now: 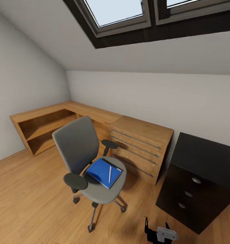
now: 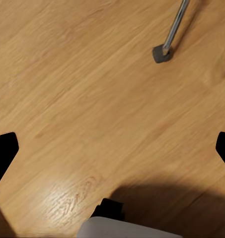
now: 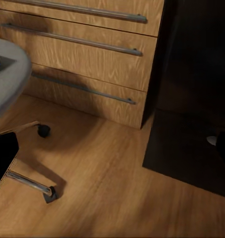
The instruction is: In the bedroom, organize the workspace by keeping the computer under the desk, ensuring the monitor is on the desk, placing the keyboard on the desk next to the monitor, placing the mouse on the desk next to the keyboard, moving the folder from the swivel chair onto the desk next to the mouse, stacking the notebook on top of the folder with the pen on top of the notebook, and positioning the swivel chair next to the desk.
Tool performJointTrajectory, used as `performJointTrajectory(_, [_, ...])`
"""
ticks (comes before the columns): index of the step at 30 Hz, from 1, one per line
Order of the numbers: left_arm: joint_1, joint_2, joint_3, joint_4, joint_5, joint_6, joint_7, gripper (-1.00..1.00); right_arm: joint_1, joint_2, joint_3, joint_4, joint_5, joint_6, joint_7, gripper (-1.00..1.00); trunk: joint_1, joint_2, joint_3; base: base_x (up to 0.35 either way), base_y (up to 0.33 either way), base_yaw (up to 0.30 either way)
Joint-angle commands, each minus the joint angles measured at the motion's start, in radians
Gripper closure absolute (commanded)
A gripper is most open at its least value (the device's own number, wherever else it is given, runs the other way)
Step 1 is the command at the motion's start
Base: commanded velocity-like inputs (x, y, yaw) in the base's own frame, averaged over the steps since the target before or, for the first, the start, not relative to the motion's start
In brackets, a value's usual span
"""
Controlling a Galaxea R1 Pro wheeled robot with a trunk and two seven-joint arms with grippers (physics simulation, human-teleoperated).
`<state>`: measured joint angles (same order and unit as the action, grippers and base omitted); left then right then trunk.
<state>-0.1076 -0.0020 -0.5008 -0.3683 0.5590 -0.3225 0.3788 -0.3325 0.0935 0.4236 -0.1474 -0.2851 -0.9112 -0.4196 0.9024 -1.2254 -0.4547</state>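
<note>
Now I am getting close to the swivel chair (image 1: pixel 91 162), because the blue folder (image 1: pixel 104 172) lies flat on its seat. A thin pale pen (image 1: pixel 110 173) lies on top of the folder. I think the good way is to roll nearer first, then bring my tool down slowly over the near edge of the folder. The pen may roll off if I tip the folder, so I should keep it level or take the pen away first.

My right tool (image 1: pixel 157 232) hangs low at the front, well apart from the chair seat and lower than it. I cannot tell if it is clenched or not. My left tool (image 2: pixel 112 148) looks spread wide over the wooden floor (image 2: pixel 92 89), grasping nothing. The black drawer cabinet stands off to the right, beside the wooden drawer chest (image 1: pixel 142 142).
</note>
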Motion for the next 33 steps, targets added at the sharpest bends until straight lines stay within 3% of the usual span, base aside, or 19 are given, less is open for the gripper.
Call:
performJointTrajectory(1, [-0.001, 0.000, -0.008, 0.000, 0.007, -0.004, 0.006, -1.00, -0.001, 0.000, 0.009, 0.000, -0.006, -0.002, -0.005, -1.00, 0.000, -0.001, -0.002, 0.000, 0.000, 0.271])
performJointTrajectory(25, [-0.001, 0.000, -0.003, 0.000, 0.010, -0.006, 0.008, -1.00, 0.000, -0.002, 0.010, 0.002, -0.006, 0.000, -0.002, -1.00, 0.000, -0.001, -0.018, 0.000, 0.000, 0.269])
performJointTrajectory(33, [-0.001, 0.001, -0.002, -0.002, 0.014, -0.027, 0.008, -1.00, 0.000, -0.003, 0.013, 0.002, -0.005, -0.001, 0.003, -1.00, 0.000, -0.001, -0.019, 0.000, 0.000, 0.066])
